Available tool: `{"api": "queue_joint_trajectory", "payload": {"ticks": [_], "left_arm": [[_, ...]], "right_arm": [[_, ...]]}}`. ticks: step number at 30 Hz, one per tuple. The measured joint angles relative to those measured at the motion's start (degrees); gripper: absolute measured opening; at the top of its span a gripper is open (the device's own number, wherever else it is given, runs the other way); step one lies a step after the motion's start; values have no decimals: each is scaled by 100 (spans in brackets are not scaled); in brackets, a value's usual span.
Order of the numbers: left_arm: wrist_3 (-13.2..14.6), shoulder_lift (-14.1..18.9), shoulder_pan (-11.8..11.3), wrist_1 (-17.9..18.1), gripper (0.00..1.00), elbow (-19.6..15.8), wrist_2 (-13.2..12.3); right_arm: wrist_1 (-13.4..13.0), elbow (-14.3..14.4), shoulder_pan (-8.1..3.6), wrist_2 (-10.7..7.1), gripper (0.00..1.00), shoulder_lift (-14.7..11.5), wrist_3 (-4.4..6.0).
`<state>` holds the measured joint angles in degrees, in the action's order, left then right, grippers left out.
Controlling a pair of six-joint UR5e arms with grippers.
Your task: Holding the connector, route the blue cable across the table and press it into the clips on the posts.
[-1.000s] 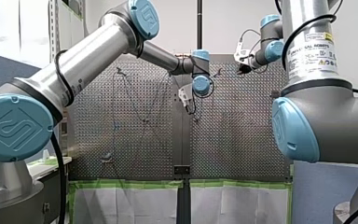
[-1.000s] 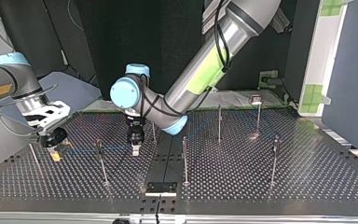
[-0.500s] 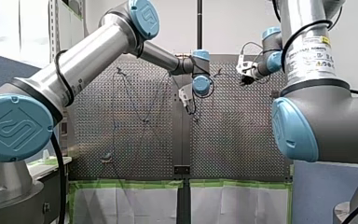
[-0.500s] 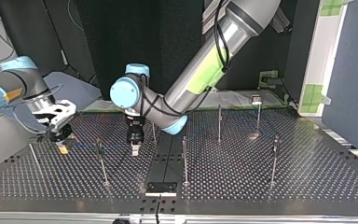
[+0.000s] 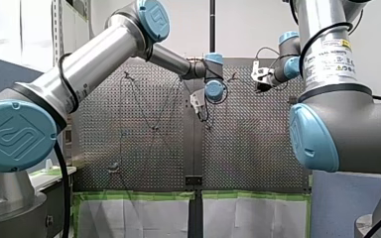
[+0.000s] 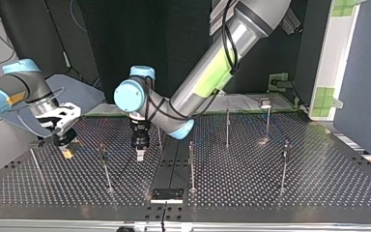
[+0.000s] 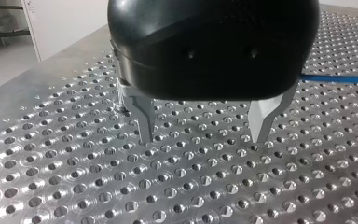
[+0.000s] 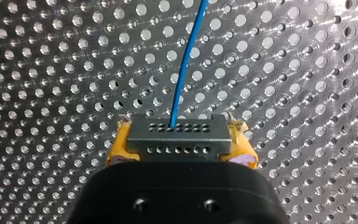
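Blue cable (image 8: 182,70) leaves the connector (image 8: 177,133) clenched in my right pincer (image 8: 182,151) over the counter (image 8: 51,70); left pincer (image 7: 204,134) gapes empty. Slack may snag a post (image 6: 105,166), tugging the connector askew.

- Front view: high, from the robot's side, looking across the surface (image 5: 248,148).
- Top view: high, facing back; both share the surface.
- Wrist views: close above it.

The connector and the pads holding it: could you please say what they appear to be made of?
The connector: grey, matte, probably moulded plastic, given its dull face and pin holes. The pads: yellow, soft-looking, likely rubber or foam, with ragged edges.
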<state>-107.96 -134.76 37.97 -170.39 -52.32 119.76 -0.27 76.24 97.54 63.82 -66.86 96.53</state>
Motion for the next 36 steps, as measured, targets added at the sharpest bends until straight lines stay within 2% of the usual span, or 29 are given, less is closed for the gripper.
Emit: {"api": "queue_joint_trajectory", "payload": {"ticks": [3, 7, 14, 16, 21, 27, 31, 36], "left_arm": [[-30, 93, 93, -95, 100, -93, 94], [-149, 278, 279, -159, 100, -277, 216], [-433, 634, 485, -54, 100, -633, -8], [-525, 728, 505, -112, 100, -728, -99], [-781, 1012, 535, -369, 100, -1008, -344], [-830, 1313, 594, -652, 100, -1269, -399], [-836, 1498, 577, -598, 100, -1448, -352], [-793, 1781, 627, -341, 100, -1730, -306]], "right_arm": [[7, -44, -21, 8, 0, -43, 7], [12, -180, -10, 45, 0, -189, 79], [-28, -242, 13, 72, 0, -440, 375], [-28, -242, 14, 75, 0, -453, 412], [-30, -214, 15, 93, 0, -453, 435], [-35, -209, 16, 103, 0, -449, 431], [-36, -208, 16, 105, 0, -446, 430], [-36, -196, 16, 112, 0, -441, 430]]}}
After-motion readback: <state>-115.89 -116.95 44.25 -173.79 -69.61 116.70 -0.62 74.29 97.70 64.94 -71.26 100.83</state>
